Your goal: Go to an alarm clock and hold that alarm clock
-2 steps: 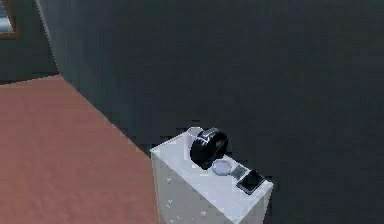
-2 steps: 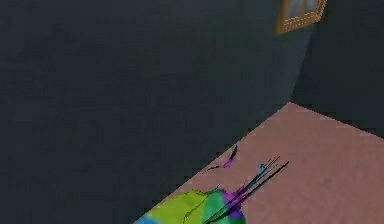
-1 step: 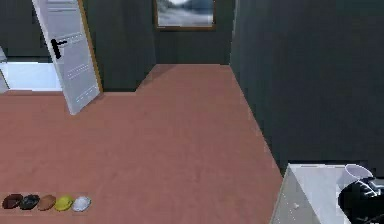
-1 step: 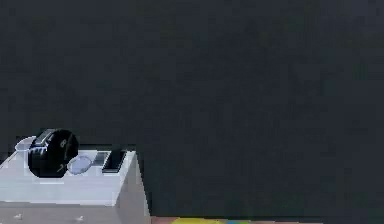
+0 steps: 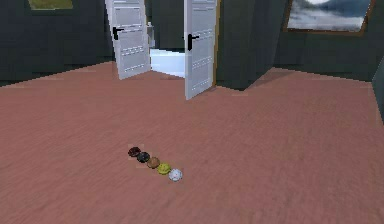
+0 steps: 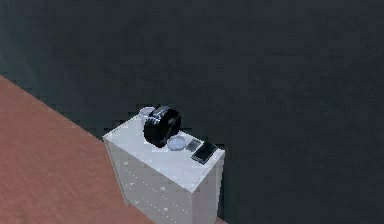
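A black round thing with a pale rim (image 6: 162, 126), drum-shaped like an alarm clock, stands on top of a white chest of drawers (image 6: 160, 185) against a dark wall in the arm side view. Beside it on the top lie a pale disc (image 6: 178, 143), a small flat dark thing (image 6: 205, 153) and a small pale thing (image 6: 147, 112).
In the forward view, reddish floor runs to dark walls with two white doors (image 5: 130, 38) (image 5: 200, 48) standing open onto a dark-walled room. A row of several small round blobs (image 5: 155, 163) lies on the floor ahead. Framed pictures (image 5: 325, 14) (image 5: 50, 4) hang on the walls.
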You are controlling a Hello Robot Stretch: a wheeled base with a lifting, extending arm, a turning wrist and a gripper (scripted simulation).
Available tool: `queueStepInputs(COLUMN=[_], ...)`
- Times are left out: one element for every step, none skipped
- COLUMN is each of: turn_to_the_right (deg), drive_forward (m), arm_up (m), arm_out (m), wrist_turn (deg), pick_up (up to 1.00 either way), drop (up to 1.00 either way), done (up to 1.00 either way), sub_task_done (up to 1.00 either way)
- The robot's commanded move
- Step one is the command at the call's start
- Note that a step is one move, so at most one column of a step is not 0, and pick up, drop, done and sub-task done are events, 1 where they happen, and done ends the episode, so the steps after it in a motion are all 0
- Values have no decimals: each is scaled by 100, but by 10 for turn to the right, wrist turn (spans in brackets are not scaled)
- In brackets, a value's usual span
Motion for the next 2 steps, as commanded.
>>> queueStepInputs(turn_to_the_right=[0,0], drive_forward=[0,0], arm_up=[50,32], arm_out=[0,0], wrist_turn=[0,0], pick_up=[0,0], drop=[0,0], done=[0,0], sub_task_done=[0,0])
